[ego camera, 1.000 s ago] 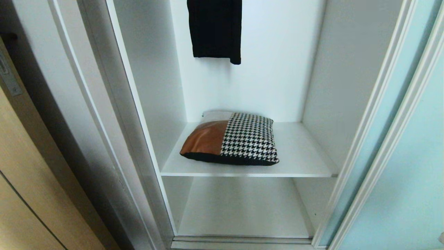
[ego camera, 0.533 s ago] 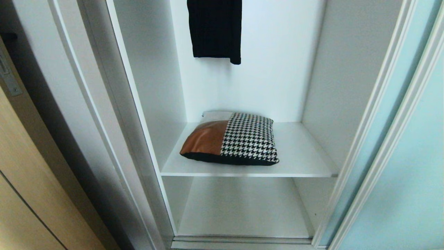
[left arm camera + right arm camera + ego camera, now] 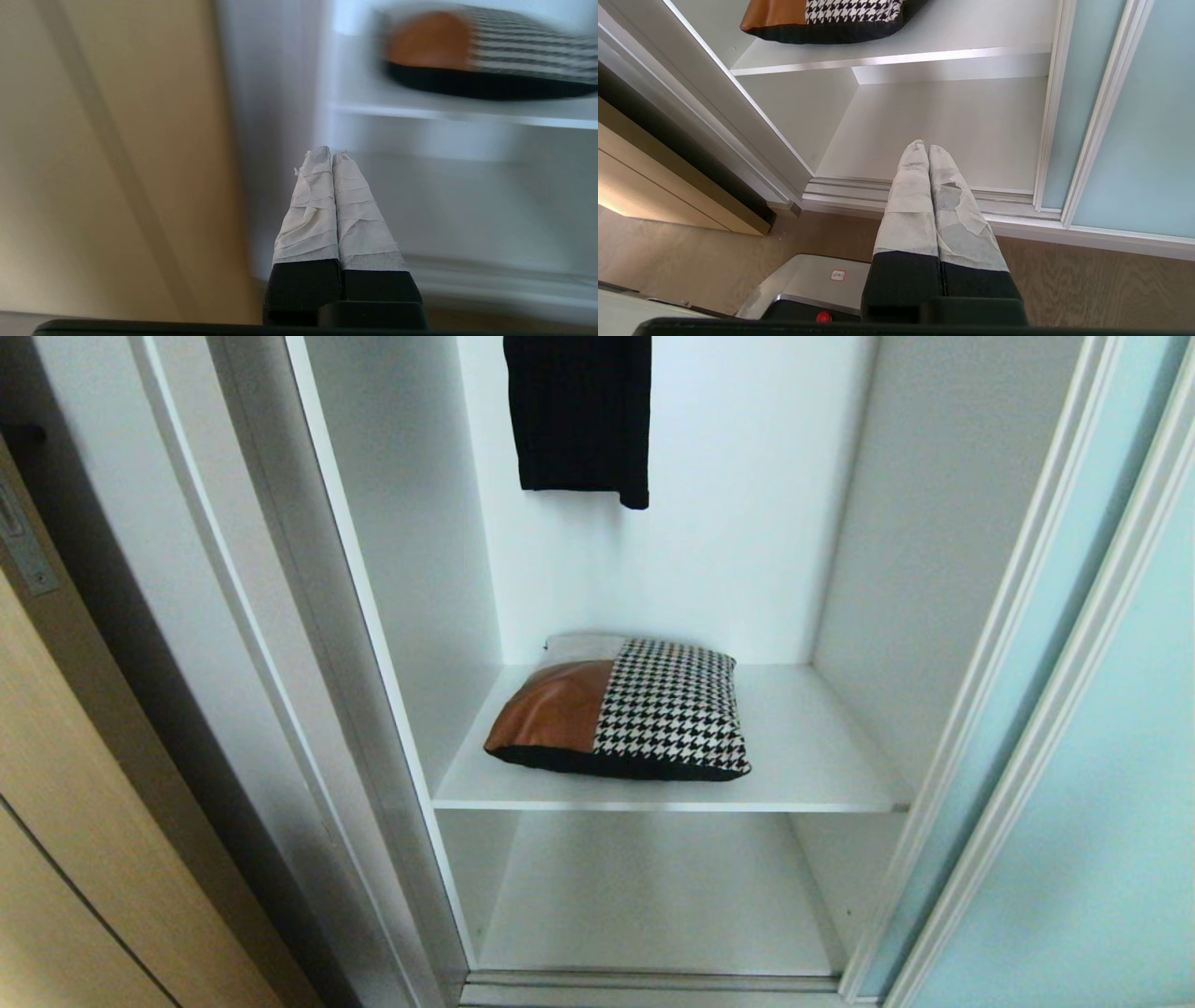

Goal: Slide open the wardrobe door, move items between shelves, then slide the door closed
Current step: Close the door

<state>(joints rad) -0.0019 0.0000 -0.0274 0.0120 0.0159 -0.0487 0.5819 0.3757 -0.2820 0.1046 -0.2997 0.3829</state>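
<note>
Rectangular cushion [image 3: 618,719], tan-brown leather and black-and-white houndstooth fabric, black underside: lies flat on upper matte white shelf board [image 3: 812,756]. Lower white shelf board [image 3: 653,896] bare. Frosted pale aqua-blue glass sliding door [image 3: 1102,784], silver-white frame, stands at right. Plain black garment [image 3: 579,415] hangs above. Tan wood-grain floor [image 3: 1087,289]. No legible writing. Left tool [image 3: 331,156], right tool [image 3: 924,147]: white-wrapped fingers pressed together, holding nothing.

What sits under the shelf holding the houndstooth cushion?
Under the upper shelf, which bears the cushion, is a lower white shelf with nothing visible on it. Its far back strip, beneath the upper shelf's front edge, is hidden in the head view.
</note>
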